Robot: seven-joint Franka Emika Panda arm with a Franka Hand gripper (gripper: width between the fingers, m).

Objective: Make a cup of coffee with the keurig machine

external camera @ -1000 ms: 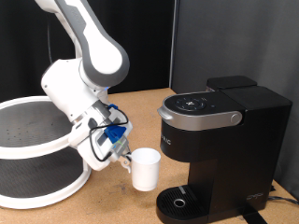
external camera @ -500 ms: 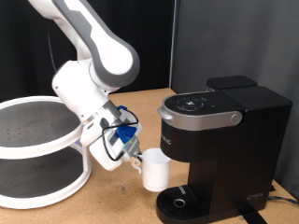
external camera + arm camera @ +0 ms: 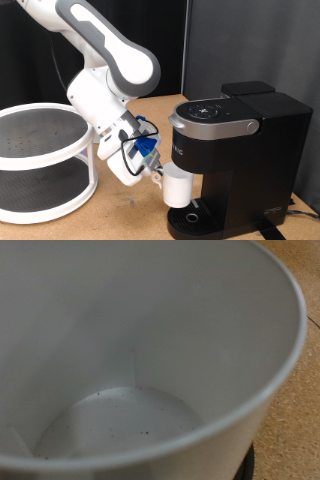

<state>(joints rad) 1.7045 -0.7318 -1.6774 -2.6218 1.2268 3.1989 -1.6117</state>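
Observation:
The white cup (image 3: 178,187) hangs in my gripper (image 3: 162,180), which is shut on its handle on the exterior view's left side. The cup is upright, just above the round drip tray (image 3: 190,218) and against the front of the black keurig machine (image 3: 245,150). The machine's silver-grey lid (image 3: 212,122) is down. In the wrist view the empty inside of the cup (image 3: 130,370) fills the picture, with dark specks on its bottom. My fingers do not show there.
A white two-tier round rack (image 3: 45,112) stands on the wooden table (image 3: 130,215) at the exterior view's left. A black backdrop is behind. A cable (image 3: 298,212) lies by the machine at the exterior view's bottom right.
My arm has carried the cup to the exterior view's right and slightly down, from beside the machine to just over the drip tray.

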